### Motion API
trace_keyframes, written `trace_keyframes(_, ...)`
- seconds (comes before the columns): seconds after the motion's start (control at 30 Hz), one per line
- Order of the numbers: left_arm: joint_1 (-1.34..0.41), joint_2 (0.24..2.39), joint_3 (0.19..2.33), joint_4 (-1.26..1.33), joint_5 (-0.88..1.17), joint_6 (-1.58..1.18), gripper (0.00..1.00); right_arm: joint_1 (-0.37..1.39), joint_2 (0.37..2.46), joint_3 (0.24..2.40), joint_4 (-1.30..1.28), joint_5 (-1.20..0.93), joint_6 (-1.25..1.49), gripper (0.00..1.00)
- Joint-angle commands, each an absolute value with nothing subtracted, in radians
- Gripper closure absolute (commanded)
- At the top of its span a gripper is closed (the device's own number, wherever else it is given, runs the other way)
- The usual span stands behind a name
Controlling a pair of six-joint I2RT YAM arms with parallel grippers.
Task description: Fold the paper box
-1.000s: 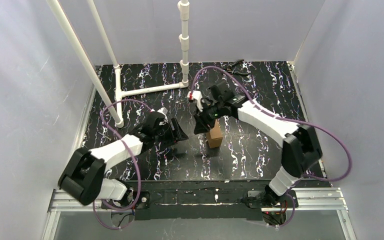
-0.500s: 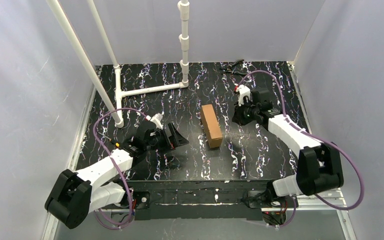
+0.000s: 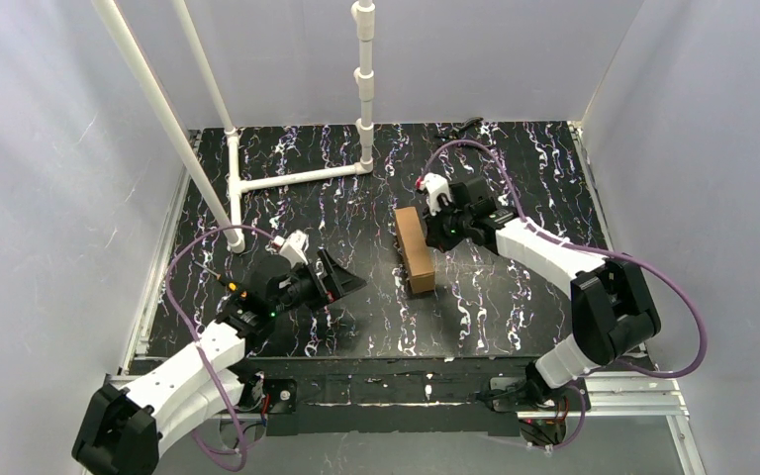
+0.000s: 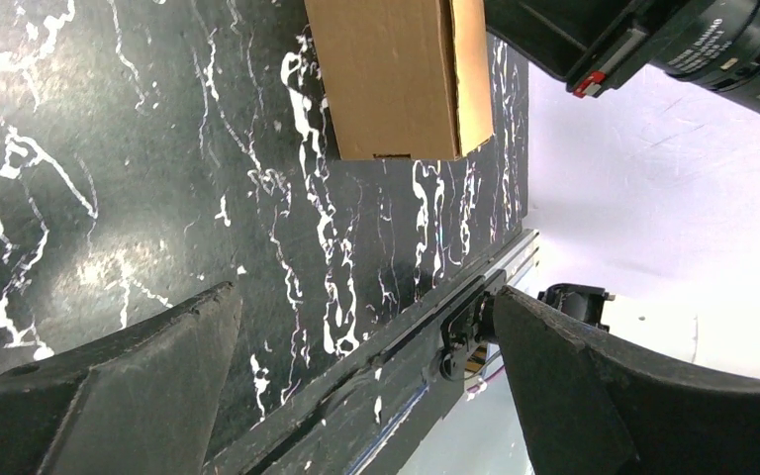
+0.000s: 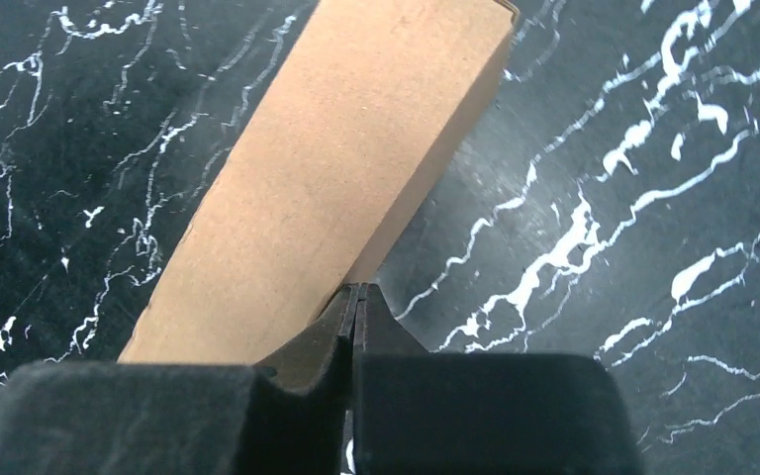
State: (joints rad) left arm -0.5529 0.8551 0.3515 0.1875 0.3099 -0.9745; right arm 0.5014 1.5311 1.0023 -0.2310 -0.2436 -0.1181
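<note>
Paper box (image 3: 416,249) lies closed at centre frame. Right gripper (image 5: 358,297), pinched shut and holding nothing, noses up to the box's long side. It probably wants a gentle, square push here, so the box doesn't skid. Left gripper (image 3: 339,277) hangs lower left, spread wide, well apart.

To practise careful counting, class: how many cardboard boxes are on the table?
1. The paper box lies near the middle of the table, with the shut right end effector at its side. No others visible.
</note>
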Motion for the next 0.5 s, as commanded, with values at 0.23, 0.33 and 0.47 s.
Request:
trace_keyframes(0.23,-0.54,0.671,0.336,-0.053,0.256,-0.939,0.02,0.774,1.663,1.223,-0.351,-0.147,-0.238,0.94)
trace_keyframes(0.33,-0.54,0.638,0.368,-0.159,0.22,-0.895,0.02,0.82,1.716,1.292,-0.379,-0.144,-0.249,0.94)
trace_keyframes(0.47,-0.54,0.632,0.438,-0.302,0.155,-0.816,0.02,0.849,1.777,1.364,-0.408,-0.15,-0.256,0.93)
